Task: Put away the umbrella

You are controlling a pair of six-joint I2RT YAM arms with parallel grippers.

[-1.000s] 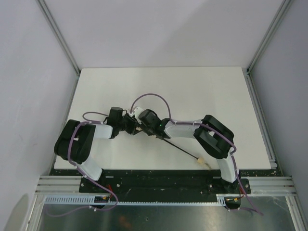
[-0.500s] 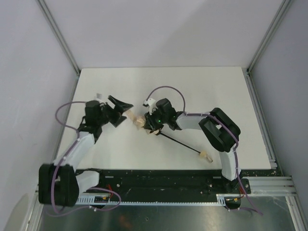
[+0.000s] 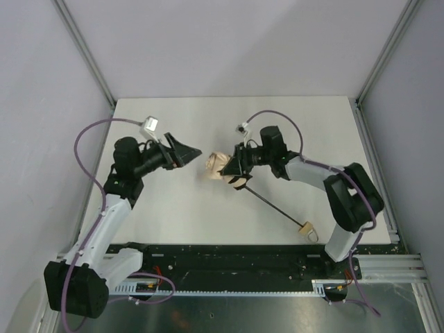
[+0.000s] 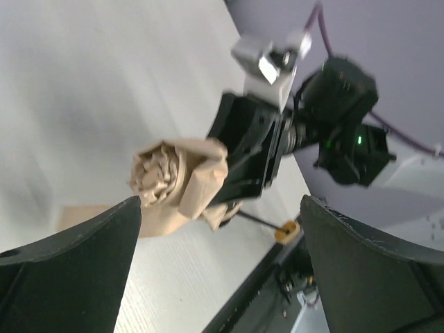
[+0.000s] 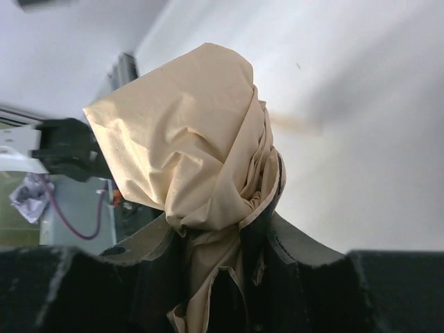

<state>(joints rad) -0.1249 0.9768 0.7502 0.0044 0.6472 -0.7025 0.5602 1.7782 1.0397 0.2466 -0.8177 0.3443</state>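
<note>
The umbrella [image 3: 216, 165] has its beige canopy bunched up, held off the table in the middle. My right gripper [image 3: 234, 169] is shut on the gathered fabric [image 5: 201, 166], which bulges out above its fingers. A thin black shaft [image 3: 274, 204] slants down to the small tan handle [image 3: 304, 226] near the front edge. In the left wrist view the crumpled canopy [image 4: 173, 180] and the handle [image 4: 286, 231] both show. My left gripper [image 3: 189, 153] is open, a short way left of the canopy, with nothing between its fingers.
The white table [image 3: 173, 118] is bounded by grey walls left and right and by aluminium rails [image 3: 374, 62] at the back corners. A black base bar [image 3: 236, 258] runs along the front edge.
My left gripper let go of the canopy, opened wide and pulled back to the left. The right gripper carried the umbrella rightward and turned it, so the handle slid right.
</note>
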